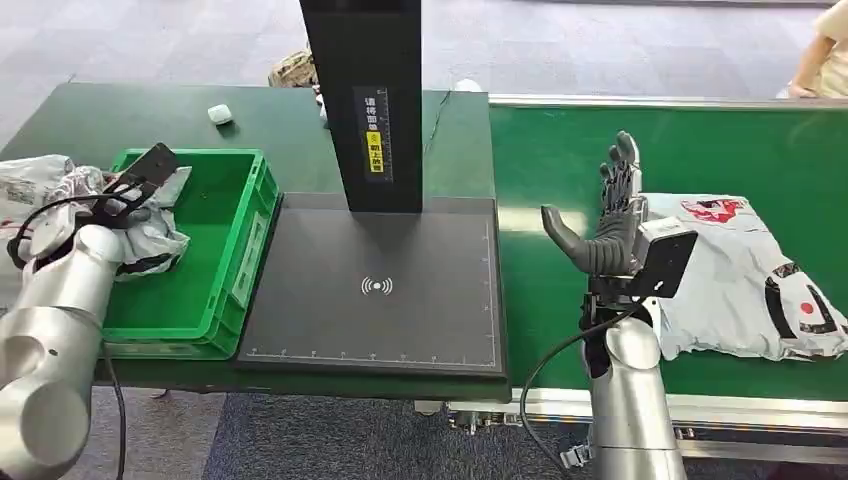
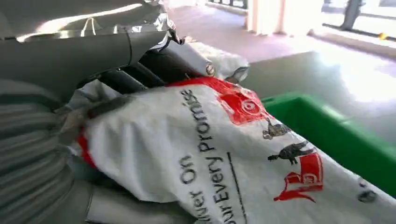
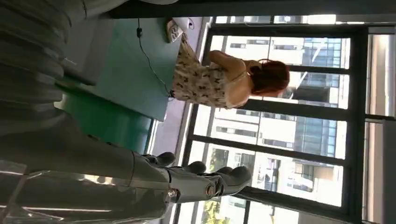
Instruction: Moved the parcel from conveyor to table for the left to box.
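A white-grey plastic parcel [image 1: 745, 280] with red and black print lies flat on the green conveyor [image 1: 560, 150] at the right. My right hand [image 1: 610, 220] is raised just left of it, fingers up and spread, thumb out, holding nothing. My left hand [image 1: 120, 200] is at the left rim of the green box [image 1: 225, 250] and grips another white parcel [image 1: 160, 235] that hangs into the box. In the left wrist view this parcel [image 2: 224, 154] shows red print and black lettering, with my dark fingers [image 2: 126, 79] closed over its bunched end above the box's wall [image 2: 336, 135].
A black scan pad [image 1: 375, 290] with a black column [image 1: 365, 100] lies between box and conveyor. A small white object [image 1: 220, 114] sits on the green table behind the box. More crumpled bag material [image 1: 30, 180] lies left of the box. A person [image 1: 825, 50] stands beyond the conveyor.
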Robot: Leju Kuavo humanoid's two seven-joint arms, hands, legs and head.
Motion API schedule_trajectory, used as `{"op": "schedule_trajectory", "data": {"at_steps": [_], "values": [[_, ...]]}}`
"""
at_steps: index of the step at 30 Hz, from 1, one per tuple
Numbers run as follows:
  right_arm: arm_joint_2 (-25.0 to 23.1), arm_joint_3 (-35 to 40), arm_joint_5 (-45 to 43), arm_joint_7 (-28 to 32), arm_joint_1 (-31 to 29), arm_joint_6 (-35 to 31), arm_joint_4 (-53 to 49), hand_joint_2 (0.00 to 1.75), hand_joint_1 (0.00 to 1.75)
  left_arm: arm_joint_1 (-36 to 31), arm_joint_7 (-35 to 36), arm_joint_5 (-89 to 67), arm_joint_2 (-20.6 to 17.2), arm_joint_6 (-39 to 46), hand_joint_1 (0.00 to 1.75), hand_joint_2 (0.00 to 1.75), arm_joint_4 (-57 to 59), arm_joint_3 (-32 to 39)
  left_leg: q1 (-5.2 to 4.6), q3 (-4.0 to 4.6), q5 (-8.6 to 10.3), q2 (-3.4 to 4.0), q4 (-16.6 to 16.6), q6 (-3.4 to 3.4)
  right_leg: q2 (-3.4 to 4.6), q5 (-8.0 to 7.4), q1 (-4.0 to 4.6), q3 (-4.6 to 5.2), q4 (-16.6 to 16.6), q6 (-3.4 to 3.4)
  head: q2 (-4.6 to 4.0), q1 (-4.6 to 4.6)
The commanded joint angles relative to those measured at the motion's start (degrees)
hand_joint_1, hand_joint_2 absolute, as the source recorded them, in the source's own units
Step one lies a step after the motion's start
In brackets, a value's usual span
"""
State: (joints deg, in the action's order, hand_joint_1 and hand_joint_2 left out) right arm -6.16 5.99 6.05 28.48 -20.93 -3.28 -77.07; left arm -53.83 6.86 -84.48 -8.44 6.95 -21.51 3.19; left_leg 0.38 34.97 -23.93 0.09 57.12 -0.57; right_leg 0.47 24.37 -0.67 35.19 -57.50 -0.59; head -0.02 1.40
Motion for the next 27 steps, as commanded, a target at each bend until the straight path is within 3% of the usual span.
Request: {"op": "schedule_trajectory", "data": {"at_steps": [1, 3, 5, 11, 14, 21, 24, 26, 27], "values": [[1.8, 1.1, -0.1, 0.3, -1.0, -0.2, 3.0, 1.75, 0.00, -1.7, -2.5, 0.9, 3.6, 1.3, 0.00, 1.75, 1.3, 0.4, 0.05, -0.17, -0.04, -0.19, 0.0, 0.03, -0.23, 0.07, 0.06, -0.28, 0.1, 0.01, 0.00, -0.02], [1.8, 1.1, -0.1, 0.3, -1.0, -0.2, 3.0, 1.75, 0.00, -1.8, -2.5, 0.9, 3.4, 1.2, 0.00, 1.75, 1.3, 0.4, 0.04, -0.16, -0.05, -0.09, 0.0, 0.02, -0.10, 0.04, 0.05, -0.23, 0.1, 0.01, 0.00, -0.02], [1.9, 0.8, 0.0, 0.4, -0.6, -0.6, 3.1, 1.75, 0.00, -0.9, -7.0, 2.0, 4.9, 3.7, 0.00, 1.75, -0.5, -0.6, 0.05, -0.23, -0.06, -0.14, -0.1, 0.01, -0.16, 0.08, 0.07, -0.31, 0.1, 0.03, 0.00, -0.02], [2.2, 0.6, 0.1, 0.9, -1.1, -0.5, 3.8, 1.75, 0.00, 3.7, -10.5, 7.6, 7.1, 0.3, 0.00, 1.75, -9.9, -6.2, 0.03, -0.21, -0.02, -0.23, -0.1, 0.03, -0.24, 0.07, 0.04, -0.30, 0.2, 0.01, 0.00, 0.00], [2.6, 0.9, -0.1, 0.8, -1.8, -0.2, 4.0, 1.75, 0.00, 4.3, -12.8, 11.5, 6.6, -2.3, 0.00, 1.75, -11.6, -7.5, 0.03, -0.16, -0.05, -0.08, 0.0, 0.04, -0.09, 0.04, 0.05, -0.22, 0.1, 0.01, 0.00, -0.02], [3.6, 0.6, -1.1, 0.3, 0.0, -0.3, 1.6, 1.75, 0.00, 5.3, -14.3, 17.8, 5.4, 0.4, 0.00, 1.75, -16.3, -12.2, 0.04, -0.13, -0.05, -0.11, 0.0, 0.01, -0.12, 0.06, 0.05, -0.19, 0.1, 0.02, 0.00, 0.00], [3.8, 0.0, -1.4, 0.3, 1.7, -0.7, -1.1, 1.75, 0.00, 10.2, -22.8, 29.4, 6.9, 7.5, 0.00, 1.75, -29.0, -11.7, 0.01, -0.13, -0.04, -0.13, -0.1, 0.02, -0.14, 0.06, 0.03, -0.18, 0.1, 0.01, 0.00, 0.00], [3.8, 0.3, -1.7, 0.3, 1.1, -0.6, -0.9, 1.75, 0.00, 17.3, -33.0, 49.3, 8.8, 2.2, 0.00, 1.75, -42.9, -11.7, 0.03, -0.16, -0.07, -0.18, -0.1, 0.03, -0.19, 0.10, 0.04, -0.24, 0.1, 0.00, 0.00, 0.00], [3.8, 0.7, -1.7, 0.4, 0.5, -0.6, -0.3, 1.75, 0.00, 19.4, -31.9, 50.3, 8.2, 2.6, 0.00, 1.75, -46.0, -13.5, 0.00, -0.07, -0.03, -0.13, -0.1, 0.02, -0.12, 0.05, 0.01, -0.11, 0.1, 0.00, 0.00, 0.00]]}}
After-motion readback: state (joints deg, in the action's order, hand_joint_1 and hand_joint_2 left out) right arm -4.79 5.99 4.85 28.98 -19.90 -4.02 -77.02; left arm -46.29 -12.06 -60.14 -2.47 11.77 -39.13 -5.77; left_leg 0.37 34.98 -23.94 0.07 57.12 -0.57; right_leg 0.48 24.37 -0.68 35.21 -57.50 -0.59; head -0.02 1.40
